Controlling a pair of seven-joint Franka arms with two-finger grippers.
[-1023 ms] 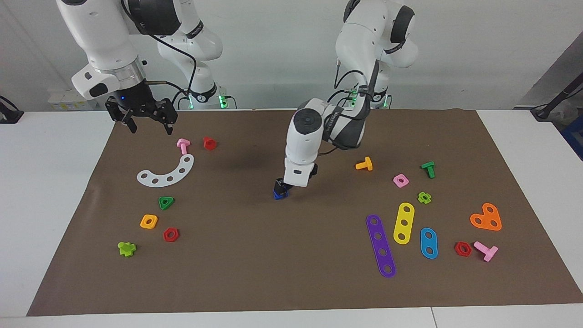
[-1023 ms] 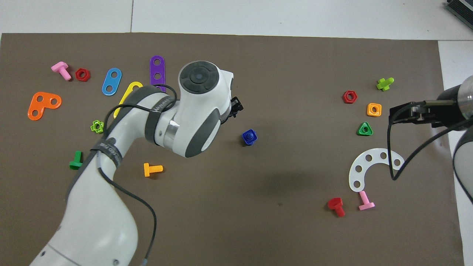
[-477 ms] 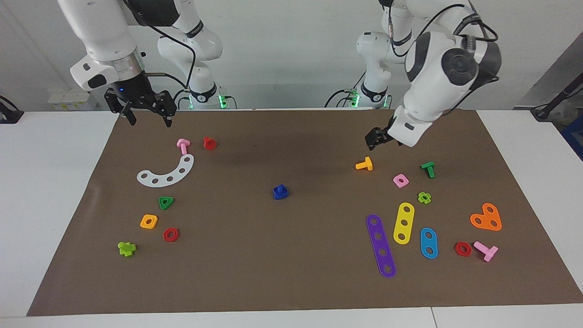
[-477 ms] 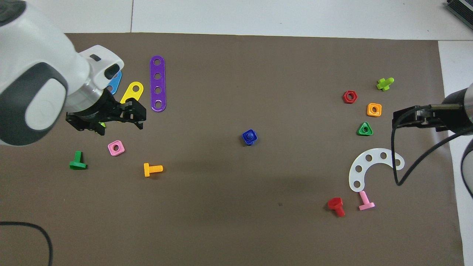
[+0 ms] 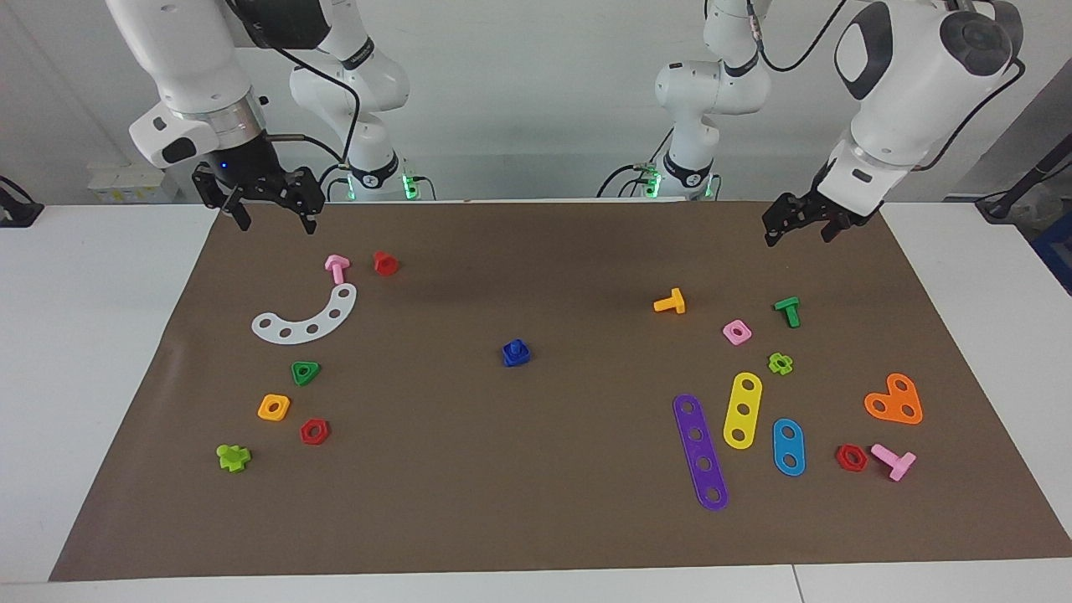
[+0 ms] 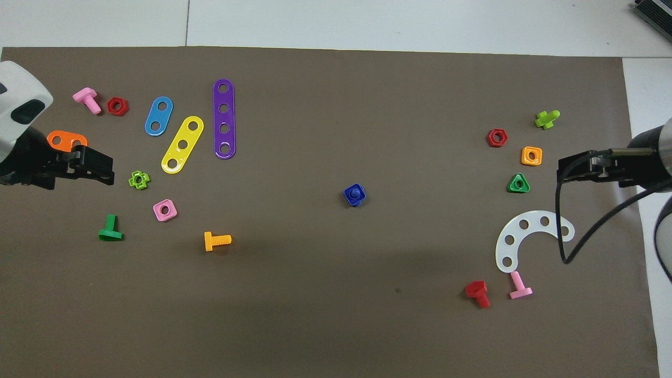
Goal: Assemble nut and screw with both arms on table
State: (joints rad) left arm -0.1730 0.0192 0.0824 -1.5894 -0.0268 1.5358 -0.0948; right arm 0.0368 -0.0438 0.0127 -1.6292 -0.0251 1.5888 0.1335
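Observation:
The dark-blue nut [image 5: 516, 358] lies on the brown mat of the table [image 5: 536, 502], near its middle. The dark-blue screw's stub [image 5: 517, 344] stands up through the nut's hole, and its head is hidden under the nut. In the overhead view the nut [image 6: 348, 198] shows with the stub [image 6: 356, 193] at its centre. My left gripper [image 5: 797, 233] is open and empty, raised over the mat at the left arm's end; it also shows in the overhead view [image 6: 107, 170]. My right gripper [image 5: 275, 222] is open and empty over the mat's edge at the right arm's end, and it shows in the overhead view [image 6: 563, 167].
Near the right arm's end lie a white curved strip [image 5: 308, 317], a pink screw [image 5: 337, 267], a red screw [image 5: 385, 263], a green triangular nut [image 5: 306, 373] and an orange-yellow nut [image 5: 274, 408]. Near the left arm's end lie an orange screw [image 5: 670, 302], a pink nut [image 5: 736, 332] and a purple strip [image 5: 700, 450].
My left gripper has left the dark-blue nut and screw on the mat's middle and swung up and away to its own end. My right gripper has barely moved.

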